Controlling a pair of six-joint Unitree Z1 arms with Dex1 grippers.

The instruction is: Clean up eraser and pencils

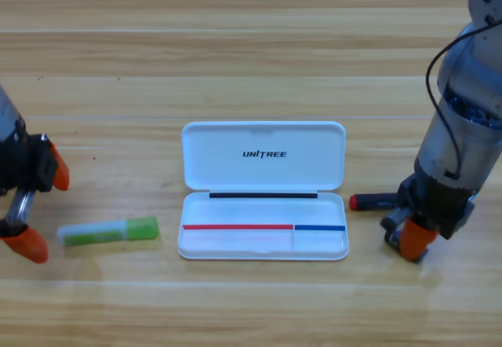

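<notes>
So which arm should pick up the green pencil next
Left. The left gripper sits open right beside the green pencil on the case's left. The right gripper is down over the eraser on the far side.

You see the pale green pencil with its bright green cap lying flat and nearly level left of the case, while the black pencil shows only its red-tipped end right of it; the eraser is hidden.
</notes>
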